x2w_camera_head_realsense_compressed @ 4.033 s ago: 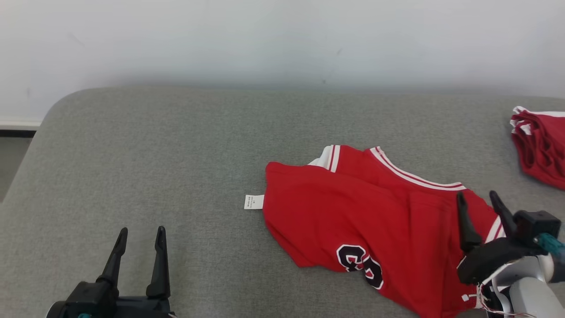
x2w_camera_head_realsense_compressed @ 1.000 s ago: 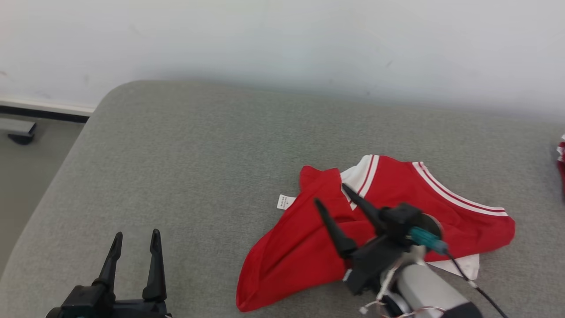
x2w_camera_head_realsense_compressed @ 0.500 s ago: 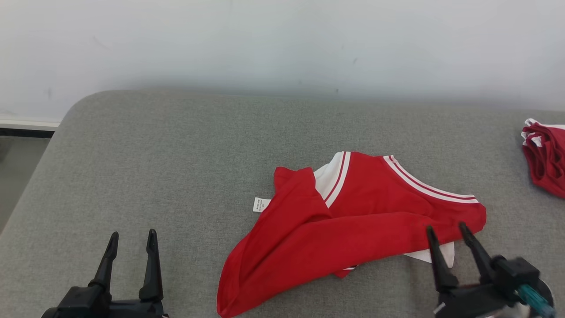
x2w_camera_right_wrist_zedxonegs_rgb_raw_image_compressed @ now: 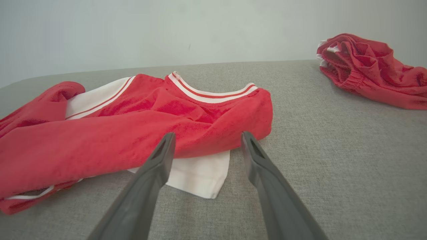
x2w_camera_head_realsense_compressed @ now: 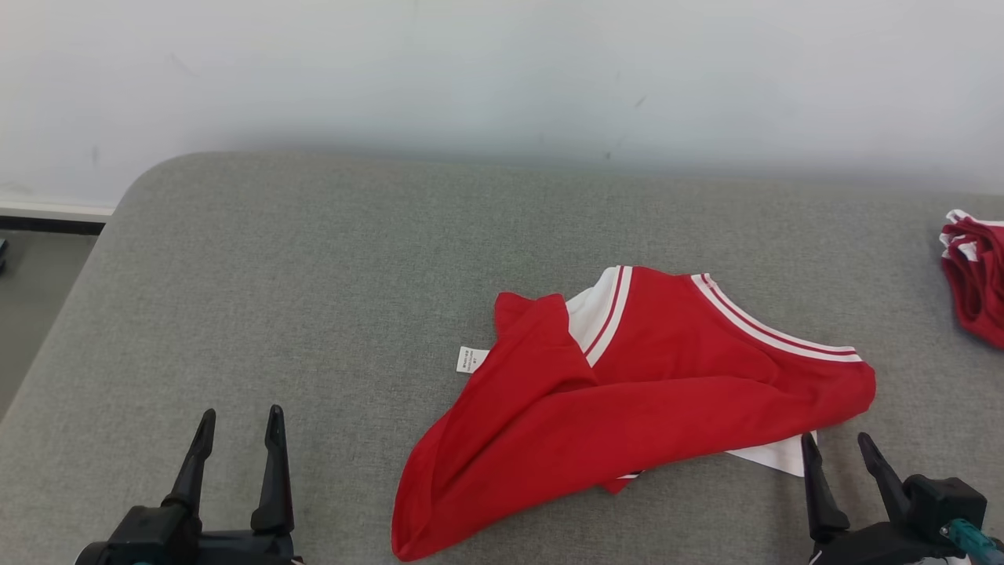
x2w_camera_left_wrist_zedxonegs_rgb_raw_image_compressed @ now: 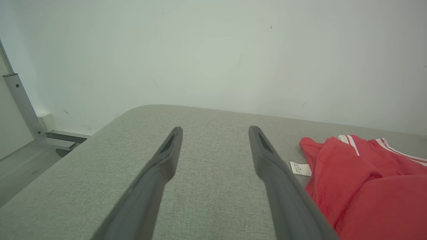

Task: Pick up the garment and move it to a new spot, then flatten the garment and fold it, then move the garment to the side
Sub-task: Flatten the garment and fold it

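Grey padded worktop [x2w_camera_head_realsense_compressed: 314, 259] against a bare pale wall, from the head. Red garment [x2w_camera_head_realsense_compressed: 627, 408] right of centre, loosely doubled over itself, white striped trim along its far side, white flap [x2w_camera_head_realsense_compressed: 773, 457] poking out at its near right edge. Left hand [x2w_camera_head_realsense_compressed: 241, 410] low at left, well apart from the cloth, fingers spread wide, empty. Right hand [x2w_camera_head_realsense_compressed: 834, 436] low at right, just short of the flap, equally wide, holding nothing. Second red heap [x2w_camera_head_realsense_compressed: 976, 282] at the far right edge.

From the left wrist: open fingers over bare grey, garment off to the right, small white tag [x2w_camera_left_wrist_zedxonegs_rgb_raw_image_compressed: 300, 168] at its edge.

From the right wrist: spread fingers aimed at the flap and the red roll above it, not touching either.

Likely trouble from here: pinching just the top layer or the flap alone, then dragging the fold apart and bunching the cloth on the lift; digging fingertips into the soft padding; snagging the tag.

No brand, logo or number showing; print on the tag too small to read.
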{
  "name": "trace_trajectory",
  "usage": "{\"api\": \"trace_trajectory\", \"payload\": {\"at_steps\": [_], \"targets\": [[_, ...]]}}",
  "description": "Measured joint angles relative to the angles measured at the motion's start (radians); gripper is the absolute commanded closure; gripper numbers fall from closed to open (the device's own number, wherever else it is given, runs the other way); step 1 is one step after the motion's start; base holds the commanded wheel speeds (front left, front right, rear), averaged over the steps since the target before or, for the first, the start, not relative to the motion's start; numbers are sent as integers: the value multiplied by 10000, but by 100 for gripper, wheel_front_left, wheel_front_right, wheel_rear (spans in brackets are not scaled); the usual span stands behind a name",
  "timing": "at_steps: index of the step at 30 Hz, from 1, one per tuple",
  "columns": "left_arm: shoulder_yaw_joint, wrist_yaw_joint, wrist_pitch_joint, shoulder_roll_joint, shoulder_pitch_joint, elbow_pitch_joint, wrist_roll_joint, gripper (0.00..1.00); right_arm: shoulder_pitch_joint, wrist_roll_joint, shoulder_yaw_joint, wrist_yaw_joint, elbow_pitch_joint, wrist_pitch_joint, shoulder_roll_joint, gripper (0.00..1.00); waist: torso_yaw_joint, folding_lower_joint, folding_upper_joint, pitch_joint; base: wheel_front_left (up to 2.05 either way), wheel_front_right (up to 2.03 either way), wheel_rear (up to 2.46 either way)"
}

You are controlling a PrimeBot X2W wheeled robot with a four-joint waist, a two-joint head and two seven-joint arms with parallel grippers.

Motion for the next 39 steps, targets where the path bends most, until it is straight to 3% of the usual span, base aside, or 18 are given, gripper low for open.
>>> {"api": "trace_trajectory", "payload": {"at_steps": [15, 16, 17, 18, 22, 26, 31, 39], "targets": [[-42, 0, 0, 40, -119, 8, 0, 0, -1177, 21, -180, 0, 2871, 0, 61, 0, 216, 0, 0, 317, 0, 0, 0], [-56, 0, 0, 42, -120, 13, 6, 0, -1288, 25, -75, 0, 3080, 10, 100, 5, 216, 1, 0, 313, 0, 0, 0], [-63, 0, 0, 46, -120, 25, 13, 0, -1401, 63, 15, 0, 3267, 31, 130, 71, 214, 0, 0, 301, 0, 0, 0], [-73, 0, 0, 46, -120, 31, 35, 0, -1515, 140, 113, 0, 3432, 56, 138, 100, 210, 0, 0, 282, 0, 0, 0], [-82, 0, 0, 46, -79, 84, 81, 0, -1718, 391, 433, 0, 3802, -21, 174, 100, 158, 1, 0, 138, 0, 0, 0], [-8, 0, 0, 79, 151, 180, 69, 0, -1621, 740, 520, 0, 3417, -134, 105, 100, -14, 0, 0, -86, 0, 0, 0], [56, 0, 0, 73, 424, 194, 23, 0, -837, 759, 748, 0, 2150, -155, -213, 100, -400, 0, 0, -371, 0, 0, 0], [29, 0, 0, -6, 522, 134, -15, 0, 1265, 924, 282, 0, -1055, 1271, -395, 100, -1079, 0, 0, -632, 0, 0, 0]]}}
